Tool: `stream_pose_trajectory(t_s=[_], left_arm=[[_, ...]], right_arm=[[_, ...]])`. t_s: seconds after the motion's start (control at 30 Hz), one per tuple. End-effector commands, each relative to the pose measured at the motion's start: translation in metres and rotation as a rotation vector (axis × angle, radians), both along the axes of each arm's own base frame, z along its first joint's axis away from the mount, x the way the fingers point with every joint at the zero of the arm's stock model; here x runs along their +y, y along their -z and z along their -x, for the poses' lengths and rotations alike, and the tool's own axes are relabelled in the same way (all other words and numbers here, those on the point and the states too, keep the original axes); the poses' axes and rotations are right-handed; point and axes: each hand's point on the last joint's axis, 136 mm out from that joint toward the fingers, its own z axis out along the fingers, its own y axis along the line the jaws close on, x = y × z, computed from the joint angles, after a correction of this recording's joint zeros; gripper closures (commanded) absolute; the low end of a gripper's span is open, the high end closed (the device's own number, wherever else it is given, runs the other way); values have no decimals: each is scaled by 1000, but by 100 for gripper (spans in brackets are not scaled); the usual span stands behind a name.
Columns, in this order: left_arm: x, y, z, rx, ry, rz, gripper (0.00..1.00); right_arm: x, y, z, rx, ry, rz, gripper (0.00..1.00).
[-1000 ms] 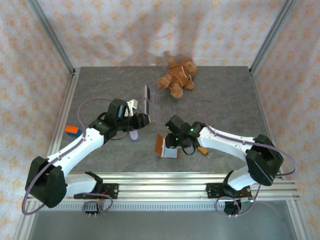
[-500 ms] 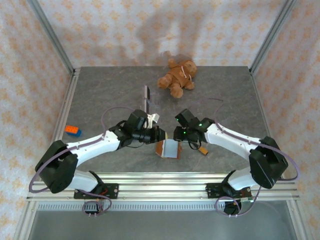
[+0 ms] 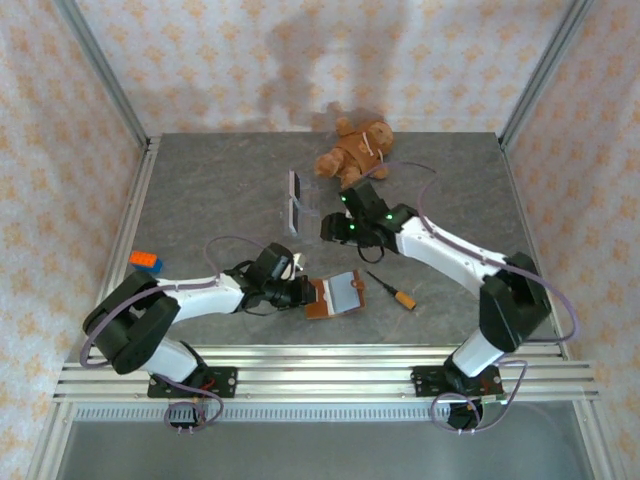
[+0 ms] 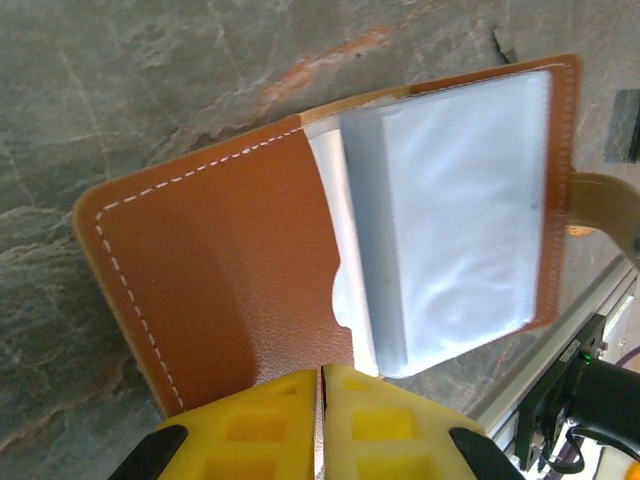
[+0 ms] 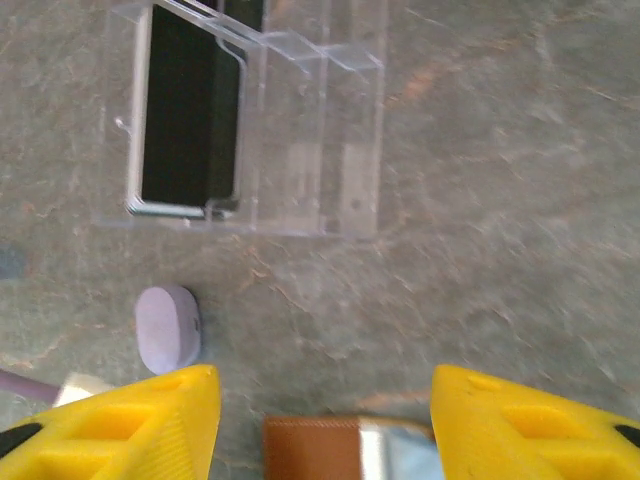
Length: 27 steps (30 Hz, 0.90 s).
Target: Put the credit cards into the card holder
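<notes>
The card holder (image 3: 335,294), brown leather with pale inner pockets (image 4: 450,220), lies open on the table near the front. My left gripper (image 4: 320,375) is shut on the edge of its brown flap (image 4: 230,250), and sits at the holder's left side (image 3: 300,291). Dark credit cards (image 5: 185,120) stand on edge in a clear acrylic stand (image 5: 300,130) further back (image 3: 294,201). My right gripper (image 5: 322,385) hangs open between the stand and the holder (image 3: 334,229), holding nothing. The holder's far edge (image 5: 310,450) shows below its fingers.
A brown teddy bear (image 3: 354,151) lies at the back, close behind the right arm. A small screwdriver with an orange handle (image 3: 392,291) lies right of the holder. An orange block (image 3: 145,262) sits at the left edge. A lavender oval object (image 5: 168,327) rests near the stand.
My left gripper came from near the stand to the holder and shut on its flap. The right gripper left the holder, moved back toward the stand and opened wider. The holder now lies open flat.
</notes>
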Motion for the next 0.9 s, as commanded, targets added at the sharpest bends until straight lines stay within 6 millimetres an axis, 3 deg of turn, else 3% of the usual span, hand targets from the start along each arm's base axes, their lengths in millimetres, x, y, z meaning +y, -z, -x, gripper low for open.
stream_pose_trajectory(t_s=[0.0,0.17,0.3,0.47,0.6,0.87], left_arm=[[-5,0,-6,-23,-21,39,89],[-3,7,-3,-12,-19,31,88],[1,8,-1,-14,-20,12,88],[5,8,0,-21,-15,-15,88],[5,9,-1,-19,-17,-21,88],[7,10,0,-17,-15,-32,88]], right_arm=[[26,-7,-20,-26,-39,-42,41],[48,5,-46,-41,-31,11,38],[68,6,-57,-35,-54,-2,38],[79,13,-66,-48,-46,53,37],[85,19,-71,-51,-43,93,36],[107,25,-69,11,-55,-3,37]])
